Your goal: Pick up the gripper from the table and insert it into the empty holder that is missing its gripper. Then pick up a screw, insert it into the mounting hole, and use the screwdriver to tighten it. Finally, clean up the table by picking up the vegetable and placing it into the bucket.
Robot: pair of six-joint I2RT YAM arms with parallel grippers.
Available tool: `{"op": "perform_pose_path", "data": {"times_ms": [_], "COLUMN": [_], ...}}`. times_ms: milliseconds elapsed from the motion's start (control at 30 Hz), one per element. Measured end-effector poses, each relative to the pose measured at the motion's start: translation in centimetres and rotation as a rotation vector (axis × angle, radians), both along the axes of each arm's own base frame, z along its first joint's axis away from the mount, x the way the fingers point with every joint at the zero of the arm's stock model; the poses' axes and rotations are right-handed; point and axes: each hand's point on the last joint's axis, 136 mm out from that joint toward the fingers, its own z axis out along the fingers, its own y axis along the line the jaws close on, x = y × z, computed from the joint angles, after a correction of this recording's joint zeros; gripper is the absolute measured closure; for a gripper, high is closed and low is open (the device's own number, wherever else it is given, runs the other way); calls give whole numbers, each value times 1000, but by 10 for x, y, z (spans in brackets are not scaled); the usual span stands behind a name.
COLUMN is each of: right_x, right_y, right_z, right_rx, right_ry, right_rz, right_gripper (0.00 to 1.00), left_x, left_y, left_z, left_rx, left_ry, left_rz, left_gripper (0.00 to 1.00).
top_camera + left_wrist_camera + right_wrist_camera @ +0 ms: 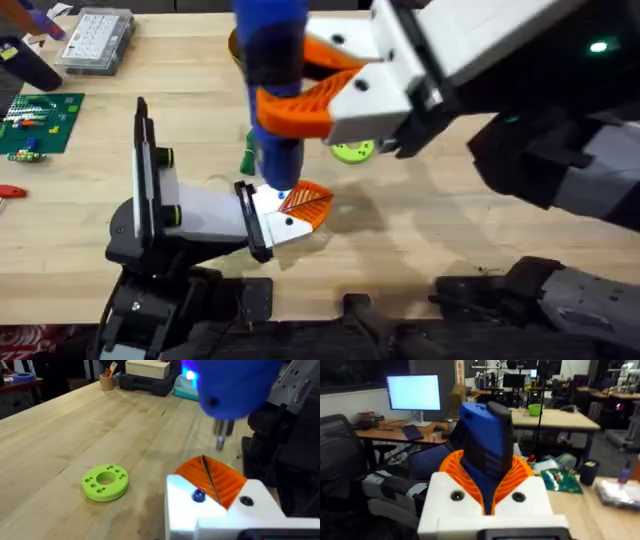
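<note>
Driver: nearest the overhead camera, my right gripper (330,95) pinches the blue screwdriver (272,90) between its orange ribbed pads (465,472), upright and tip down. I judge I hold it this way so the bit meets the screw squarely.
Tip: the narrow dark bit (220,440) hangs just above the white face, not yet touching as far as I can tell.
Screw: a small blue-headed screw (198,495) sits in the mounting hole, apparently awaiting tightening.
Finger: the small orange ribbed gripper (305,203) already sits in the holder (200,212), its white base against the black end plate.
Left gripper: it is closed.
Vegetable: a slim dark-green piece (246,155) lies on the table (420,220) just behind the driver, mostly hidden.
Bucket: its brown rim (233,45) peeks out behind the driver, farther back.
Disc: a lime-green disc (105,481) lies beside the work, apart from it.
</note>
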Motion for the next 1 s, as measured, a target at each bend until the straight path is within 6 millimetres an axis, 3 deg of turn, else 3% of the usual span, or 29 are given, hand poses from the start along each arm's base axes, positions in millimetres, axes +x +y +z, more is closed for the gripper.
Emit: {"op": "perform_pose_path", "data": {"times_ms": [333, 1000], "right_x": [-2, -13], "right_y": [-20, -22], "right_z": [16, 39], "right_rx": [-2, -32], "right_ry": [1, -48], "right_rz": [23, 100], "right_gripper": [956, 957], "left_x": [0, 0], "left_y": [0, 0], "left_z": [0, 0], "left_rx": [0, 0], "left_ry": [0, 0], "left_rz": [0, 0], "left_gripper": [989, 989]}}
